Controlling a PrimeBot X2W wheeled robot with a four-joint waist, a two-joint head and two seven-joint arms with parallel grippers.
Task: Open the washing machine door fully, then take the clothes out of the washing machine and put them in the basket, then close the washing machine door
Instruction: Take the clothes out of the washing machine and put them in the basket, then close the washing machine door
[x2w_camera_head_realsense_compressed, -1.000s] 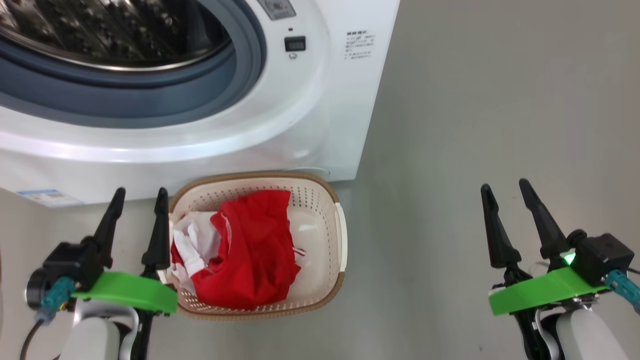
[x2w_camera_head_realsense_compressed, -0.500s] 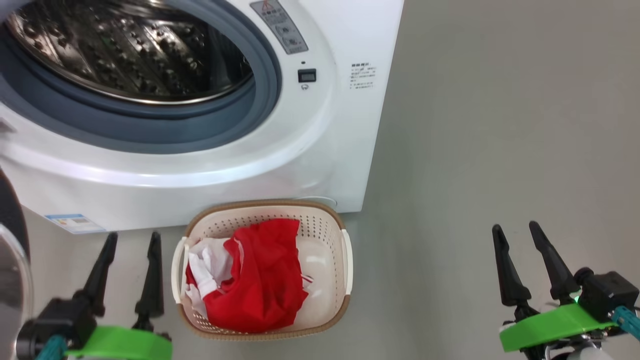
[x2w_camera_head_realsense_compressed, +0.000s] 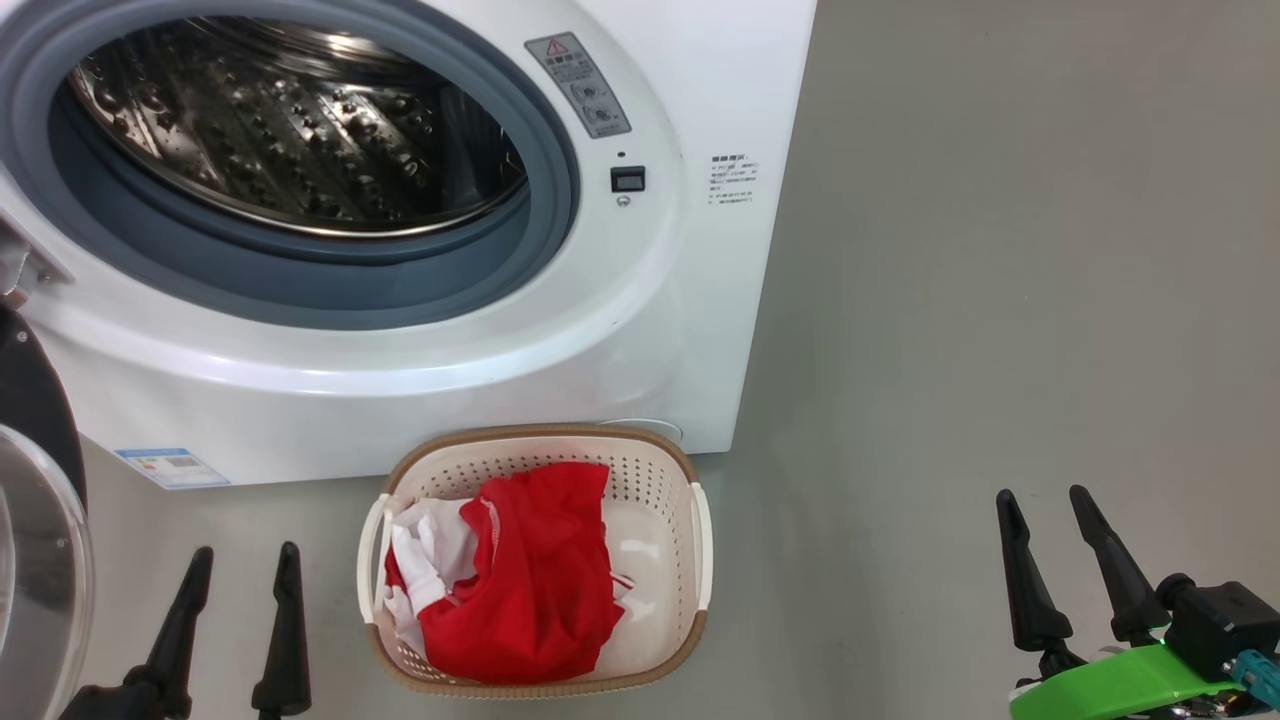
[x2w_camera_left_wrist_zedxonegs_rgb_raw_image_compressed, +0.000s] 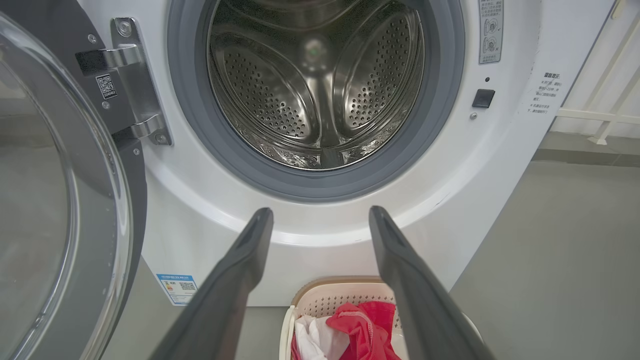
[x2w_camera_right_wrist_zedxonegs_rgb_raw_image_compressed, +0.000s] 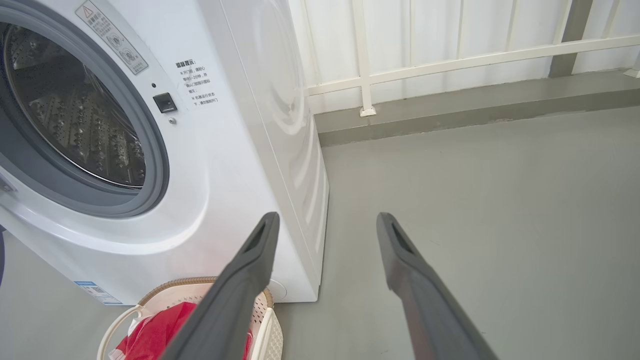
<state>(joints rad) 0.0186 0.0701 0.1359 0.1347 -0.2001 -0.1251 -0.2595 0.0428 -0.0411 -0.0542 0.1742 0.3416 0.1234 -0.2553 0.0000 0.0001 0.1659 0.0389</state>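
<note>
Nearest, the left gripper (x2w_camera_head_realsense_compressed: 247, 548) and the right gripper (x2w_camera_head_realsense_compressed: 1040, 492) sit low at either side, fingers spread apart and holding nothing. Between them, closer to the left one, the basket (x2w_camera_head_realsense_compressed: 700, 540) stands on the grey floor (x2w_camera_head_realsense_compressed: 950, 300) and holds the clothes (x2w_camera_head_realsense_compressed: 530, 590), red over white. Just behind it rises the washing machine (x2w_camera_head_realsense_compressed: 400, 400), its steel drum (x2w_camera_head_realsense_compressed: 300, 130) exposed. The washing machine door (x2w_camera_head_realsense_compressed: 35, 570) is swung open at the far left.

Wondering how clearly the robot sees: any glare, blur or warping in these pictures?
Head view: sharp, with a bright sheen on the washing machine front. Left wrist view: the washing machine door glass hazy with reflections, the left pincer soft up close. Right wrist view: the wide lens bows the machine's edges.
</note>
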